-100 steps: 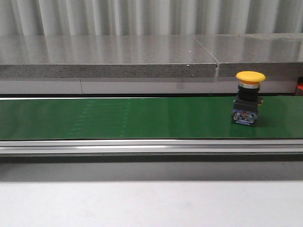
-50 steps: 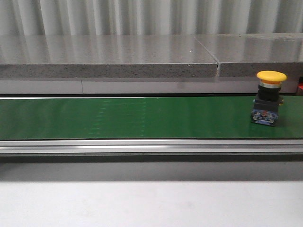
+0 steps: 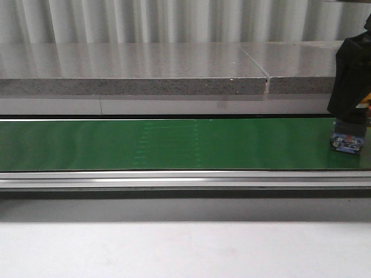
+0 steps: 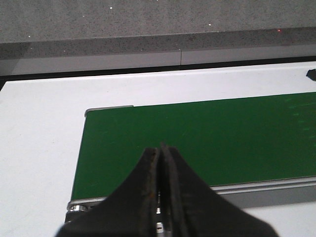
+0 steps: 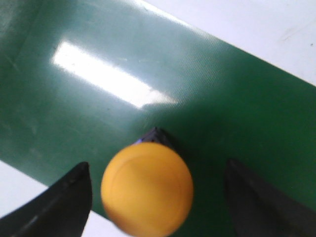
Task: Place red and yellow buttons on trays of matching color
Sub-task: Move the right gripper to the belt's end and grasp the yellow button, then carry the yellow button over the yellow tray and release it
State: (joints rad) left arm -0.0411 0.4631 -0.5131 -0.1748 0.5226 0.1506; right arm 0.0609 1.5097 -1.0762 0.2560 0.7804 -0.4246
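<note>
The yellow mushroom-cap push button (image 5: pixel 147 188) has ridden rightward along the green conveyor belt (image 3: pixel 174 145): a second ago it stood well inside the front view, half a second ago near the right edge, and now only its blue-and-black base (image 3: pixel 348 142) shows there, at the far right of the belt. The new arrival is the black right gripper (image 5: pixel 158 197), which was absent from both earlier front views and now hangs directly over the button, hiding the cap from the front.

In the right wrist view the fingers (image 5: pixel 64 200) stand spread wide on either side of the yellow cap, not touching it, so the gripper is released and nothing is held. The button sits upright on the belt, slightly nearer one finger than the other.

The left gripper (image 4: pixel 160 197) hovers over the belt's other end with its fingers pressed together, holding nothing.

Judgement: this is the approach for a grasp. No tray, red or yellow, is in view. Risk: the button may drift out from between the fingers before closure.
</note>
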